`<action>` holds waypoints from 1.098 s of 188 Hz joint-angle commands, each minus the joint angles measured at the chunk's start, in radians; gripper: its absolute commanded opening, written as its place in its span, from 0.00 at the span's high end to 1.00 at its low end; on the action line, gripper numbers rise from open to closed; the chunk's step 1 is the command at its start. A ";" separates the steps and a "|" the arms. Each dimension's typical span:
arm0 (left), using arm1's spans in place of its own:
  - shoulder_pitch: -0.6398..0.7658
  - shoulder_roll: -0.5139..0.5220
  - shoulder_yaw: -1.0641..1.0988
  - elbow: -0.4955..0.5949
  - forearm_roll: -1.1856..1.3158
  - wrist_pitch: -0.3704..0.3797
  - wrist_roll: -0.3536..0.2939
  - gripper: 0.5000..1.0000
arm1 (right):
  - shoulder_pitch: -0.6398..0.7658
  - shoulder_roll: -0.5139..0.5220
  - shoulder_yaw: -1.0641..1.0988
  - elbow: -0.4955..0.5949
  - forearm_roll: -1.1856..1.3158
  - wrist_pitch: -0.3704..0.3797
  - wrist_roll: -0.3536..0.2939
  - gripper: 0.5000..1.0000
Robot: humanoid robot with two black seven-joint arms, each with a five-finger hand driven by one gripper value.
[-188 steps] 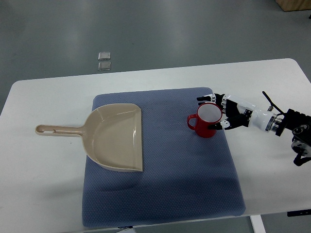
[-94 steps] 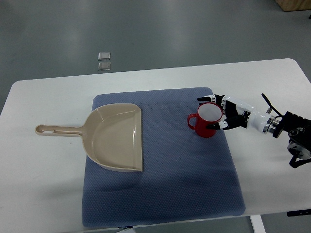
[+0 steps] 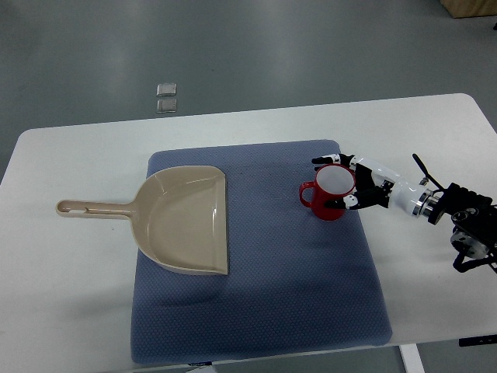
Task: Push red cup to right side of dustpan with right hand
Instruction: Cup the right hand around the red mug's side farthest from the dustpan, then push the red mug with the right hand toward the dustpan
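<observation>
A red cup (image 3: 328,194) with a white inside stands upright on the blue mat (image 3: 256,311), its handle pointing left. A beige dustpan (image 3: 182,220) lies on the mat's left part, its handle sticking out left onto the table. My right hand (image 3: 353,183) comes in from the right edge and rests against the cup's right side, fingers spread around the rim and wall, not closed on it. The cup is about a hand's width right of the dustpan's open edge. The left arm does not show.
The white table (image 3: 62,311) carries the mat. Its right edge is close to my right forearm (image 3: 458,217). Two small clear squares (image 3: 166,97) lie on the grey floor beyond the table's far edge.
The right forearm has shifted slightly down and left at the wrist. The hand stays against the cup. The cup and dustpan have barely moved.
</observation>
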 commanded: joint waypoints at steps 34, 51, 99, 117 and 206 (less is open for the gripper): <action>0.000 0.000 0.002 -0.002 0.000 0.000 0.000 0.00 | -0.018 0.027 -0.003 -0.016 0.002 -0.019 0.000 0.13; 0.000 0.000 0.000 -0.001 0.000 0.000 0.000 0.00 | -0.020 0.033 -0.001 -0.030 0.003 -0.024 0.000 0.13; 0.000 0.000 0.002 -0.002 0.002 0.000 0.000 0.00 | -0.020 0.039 0.000 -0.031 0.006 -0.027 0.000 0.13; 0.000 0.000 0.002 -0.002 0.002 0.000 0.000 0.00 | -0.020 0.041 0.002 -0.031 0.009 -0.028 0.000 0.13; 0.000 0.000 0.000 0.000 0.000 0.000 0.000 0.00 | -0.018 0.108 0.000 -0.023 0.011 -0.055 0.000 0.14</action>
